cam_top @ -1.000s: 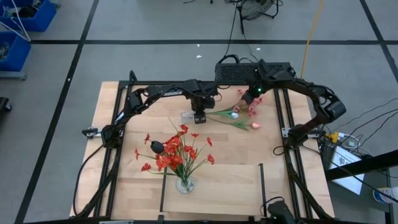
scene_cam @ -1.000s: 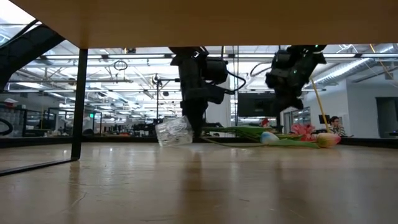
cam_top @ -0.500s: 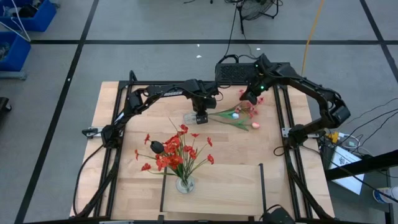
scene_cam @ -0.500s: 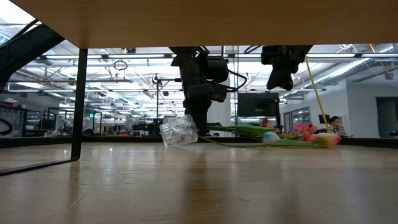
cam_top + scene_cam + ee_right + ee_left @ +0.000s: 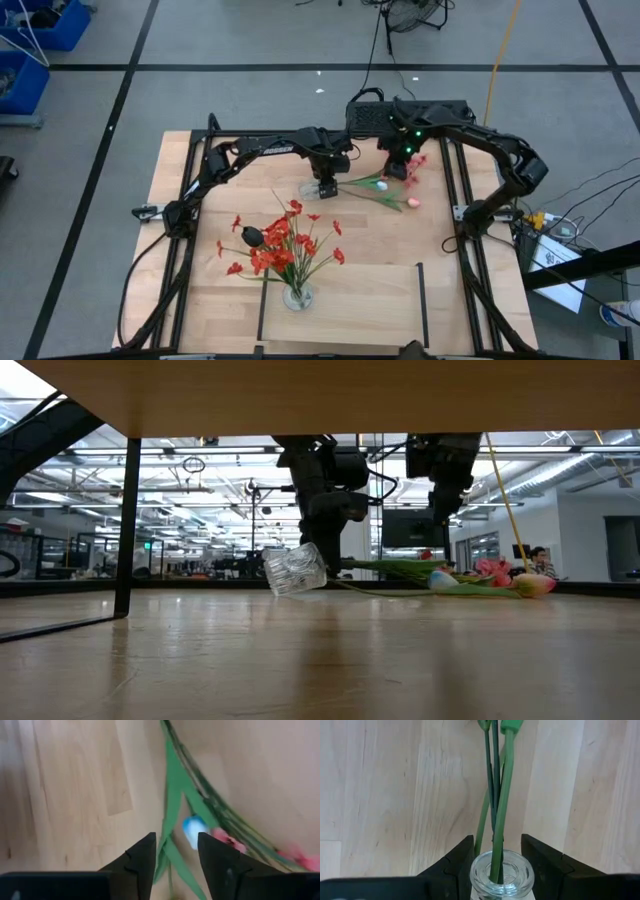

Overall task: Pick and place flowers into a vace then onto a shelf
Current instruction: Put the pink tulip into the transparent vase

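A clear glass vase [image 5: 309,188] lies tilted near the table's far middle, with my left gripper [image 5: 323,186] shut on it. The flowers [image 5: 385,188], green stalks with a white bud, a pink-red bud and pink sprays, lie on the table with their stalk ends [image 5: 496,855] inside the vase mouth. My right gripper [image 5: 396,166] hovers open above the flowers [image 5: 194,827], touching nothing. A second vase with red flowers [image 5: 285,250] stands at the left end of the shelf [image 5: 370,300]. My left gripper pinches the vase's neck [image 5: 502,870] just under the rim between its two fingers [image 5: 462,865], coming steeply from above. The vase [image 5: 295,570] is tilted, its mouth toward the table's right; its lower base edge [image 5: 283,591] seems to rest on the table.
The shelf's black rails [image 5: 419,295] stand upright at its short ends near the table's front. The red flowers spread wide over the table's left middle. A black box [image 5: 380,115] sits at the far edge behind the grippers.
My right gripper has risen from just over the flowers, shifted a little toward the table's front and rolled. The vase in my left gripper has tipped slightly, its base swinging up and toward the right, while the flowers stay lying on the table.
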Robot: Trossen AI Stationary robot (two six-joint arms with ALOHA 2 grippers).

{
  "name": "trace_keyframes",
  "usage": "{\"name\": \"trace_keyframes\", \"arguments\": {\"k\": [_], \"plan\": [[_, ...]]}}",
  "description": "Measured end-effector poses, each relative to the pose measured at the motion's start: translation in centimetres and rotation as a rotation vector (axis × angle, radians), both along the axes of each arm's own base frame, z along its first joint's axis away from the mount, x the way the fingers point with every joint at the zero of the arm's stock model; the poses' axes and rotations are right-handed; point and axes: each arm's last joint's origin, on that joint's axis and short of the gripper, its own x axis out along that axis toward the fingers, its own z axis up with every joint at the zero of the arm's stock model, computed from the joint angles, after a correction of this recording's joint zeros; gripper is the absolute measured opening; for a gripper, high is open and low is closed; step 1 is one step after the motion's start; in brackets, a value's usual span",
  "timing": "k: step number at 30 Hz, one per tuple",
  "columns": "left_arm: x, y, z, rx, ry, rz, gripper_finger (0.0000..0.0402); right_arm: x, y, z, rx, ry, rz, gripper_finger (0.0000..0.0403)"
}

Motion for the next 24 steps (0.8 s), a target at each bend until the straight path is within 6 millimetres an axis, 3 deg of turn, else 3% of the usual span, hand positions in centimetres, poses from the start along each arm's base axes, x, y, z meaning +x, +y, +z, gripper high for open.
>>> {"name": "trace_keyframes", "arguments": {"k": [10,17,24], "plan": [[0.0,0.0,0.0,-0.001,0.004,-0.002,0.0150,3.6,1.1,-3.8,-0.005,0.188,0.115,0.0121],[-0.1,0.0,0.0,-0.006,0.006,0.010,0.0150,6.1,0.2,-5.0,-0.007,0.231,0.136,0.0120],[-0.1,0.0,-0.1,-0.010,0.009,0.013,0.0150,6.7,-0.6,-7.9,0.190,0.237,0.082,0.0082]]}}
